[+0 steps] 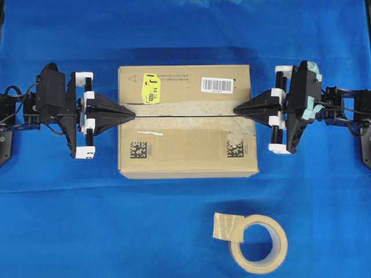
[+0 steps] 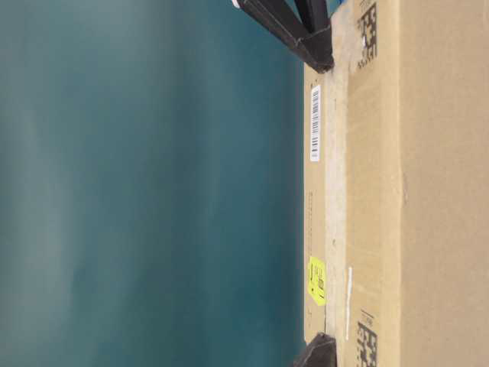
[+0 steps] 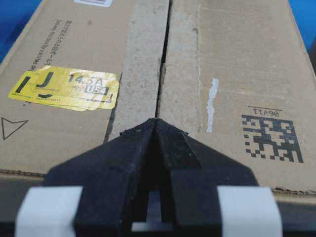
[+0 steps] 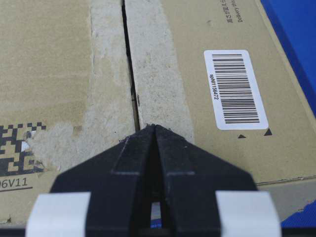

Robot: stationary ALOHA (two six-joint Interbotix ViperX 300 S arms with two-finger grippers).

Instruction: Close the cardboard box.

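Both top flaps of the large brown corrugated cardboard box (image 1: 186, 120) lie flat, meeting along a narrow dark centre seam, and the box sits mid-table on the blue cloth (image 1: 69, 220). Left black gripper (image 1: 132, 114) and right black gripper (image 1: 236, 110) each rest with fingers pressed together, tips at opposite ends of that seam. Near the front edge, well apart from the box, lies a beige tape roll (image 1: 258, 244).

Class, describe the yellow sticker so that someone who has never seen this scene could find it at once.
Start at the cardboard box in the middle of the blue cloth. On its top, go to the far flap, at the end by the left gripper. The yellow sticker there is the only brightly coloured label; the barcode label is white and the square codes black.
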